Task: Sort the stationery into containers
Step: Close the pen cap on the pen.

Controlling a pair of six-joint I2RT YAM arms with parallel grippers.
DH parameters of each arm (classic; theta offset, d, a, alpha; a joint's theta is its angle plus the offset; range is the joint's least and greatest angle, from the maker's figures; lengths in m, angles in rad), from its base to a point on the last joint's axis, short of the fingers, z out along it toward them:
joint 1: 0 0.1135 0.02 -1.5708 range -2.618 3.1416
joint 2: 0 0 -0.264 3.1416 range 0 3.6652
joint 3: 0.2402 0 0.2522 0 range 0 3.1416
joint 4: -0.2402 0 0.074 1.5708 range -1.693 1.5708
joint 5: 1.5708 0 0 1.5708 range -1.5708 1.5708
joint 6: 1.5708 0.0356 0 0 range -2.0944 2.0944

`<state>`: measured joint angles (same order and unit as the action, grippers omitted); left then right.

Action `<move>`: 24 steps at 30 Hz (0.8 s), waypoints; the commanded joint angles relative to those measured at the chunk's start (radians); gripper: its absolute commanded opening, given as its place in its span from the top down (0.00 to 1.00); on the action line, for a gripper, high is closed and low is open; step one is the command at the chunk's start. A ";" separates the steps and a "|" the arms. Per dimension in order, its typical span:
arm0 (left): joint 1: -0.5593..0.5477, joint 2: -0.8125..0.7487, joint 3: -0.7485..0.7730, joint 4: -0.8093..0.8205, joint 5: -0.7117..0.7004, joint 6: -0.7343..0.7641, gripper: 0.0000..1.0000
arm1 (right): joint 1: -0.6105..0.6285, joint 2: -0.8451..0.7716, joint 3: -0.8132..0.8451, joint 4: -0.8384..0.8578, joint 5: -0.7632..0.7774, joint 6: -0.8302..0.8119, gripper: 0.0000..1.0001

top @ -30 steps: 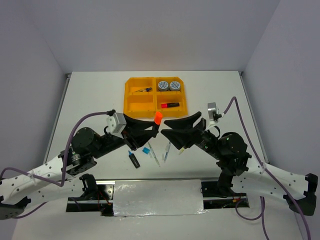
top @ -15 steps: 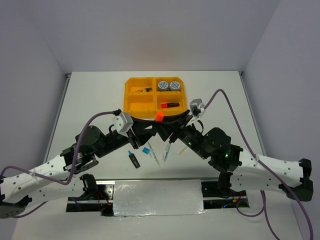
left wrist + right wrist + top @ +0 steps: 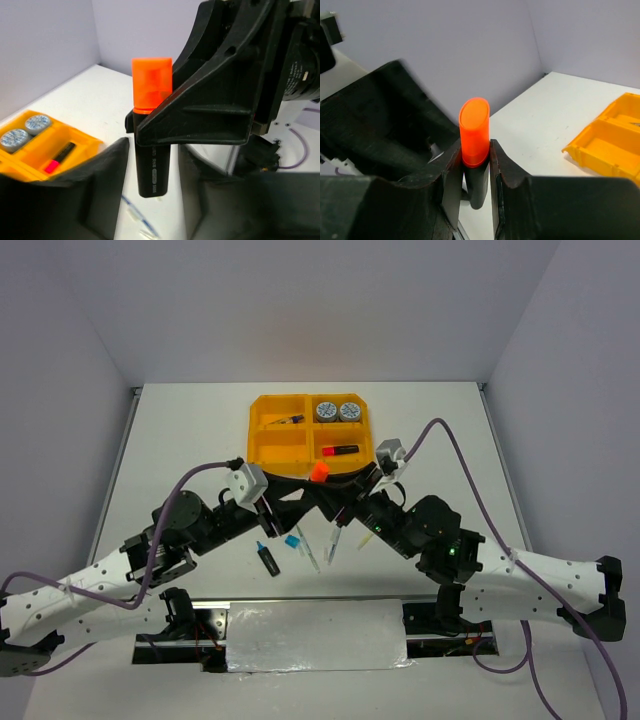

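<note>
Right gripper (image 3: 472, 162) pinched the orange-capped highlighter (image 3: 151, 170) upright, in the air just short of the tray (image 3: 262, 426); left gripper (image 3: 151, 155) looked spread around it. Left needed to back straight off before right carried.

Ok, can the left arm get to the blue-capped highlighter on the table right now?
Probably, once it backs off: the left gripper sits open around the orange-capped highlighter that the right gripper clamps. The blue-capped highlighter lies uncovered close by the left arm.
</note>
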<state>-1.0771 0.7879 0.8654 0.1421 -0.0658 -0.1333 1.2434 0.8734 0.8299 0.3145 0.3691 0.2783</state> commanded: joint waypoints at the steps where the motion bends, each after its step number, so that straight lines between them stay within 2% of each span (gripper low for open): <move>1: -0.003 -0.007 0.060 0.024 -0.002 -0.009 0.40 | 0.004 -0.027 0.006 0.058 -0.081 -0.071 1.00; 4: -0.003 -0.006 0.109 -0.088 0.056 0.000 0.09 | 0.001 -0.075 0.009 0.026 -0.157 -0.163 1.00; 5: -0.003 -0.013 0.138 -0.148 0.058 -0.014 0.02 | -0.010 -0.092 0.017 -0.012 -0.212 -0.210 1.00; 6: -0.003 -0.021 0.145 -0.185 0.075 -0.018 0.01 | -0.018 -0.109 0.023 -0.040 -0.240 -0.226 1.00; 8: -0.003 -0.048 0.155 -0.219 0.098 -0.032 0.01 | -0.036 -0.169 0.035 -0.105 -0.315 -0.263 1.00; 11: -0.003 -0.082 0.147 -0.222 0.236 -0.038 0.01 | -0.074 -0.221 0.087 -0.202 -0.589 -0.306 1.00; 12: -0.003 -0.085 0.147 -0.211 0.324 -0.042 0.01 | -0.090 -0.221 0.104 -0.233 -0.646 -0.313 1.00; 14: -0.003 -0.075 0.152 -0.178 0.401 -0.058 0.01 | -0.093 -0.211 0.138 -0.270 -0.770 -0.317 1.00; 19: -0.003 -0.012 0.147 -0.050 0.590 -0.124 0.01 | -0.093 -0.180 0.138 -0.207 -0.814 -0.243 1.00; 22: -0.003 0.010 0.136 0.014 0.607 -0.155 0.02 | -0.093 -0.168 0.126 -0.164 -0.841 -0.222 1.00; 24: -0.003 0.019 0.133 0.031 0.581 -0.164 0.11 | -0.091 -0.156 0.127 -0.161 -0.849 -0.217 1.00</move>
<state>-1.0771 0.8047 0.9920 0.0532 0.4614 -0.2512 1.1553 0.7021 0.9424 0.1112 -0.4183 0.0360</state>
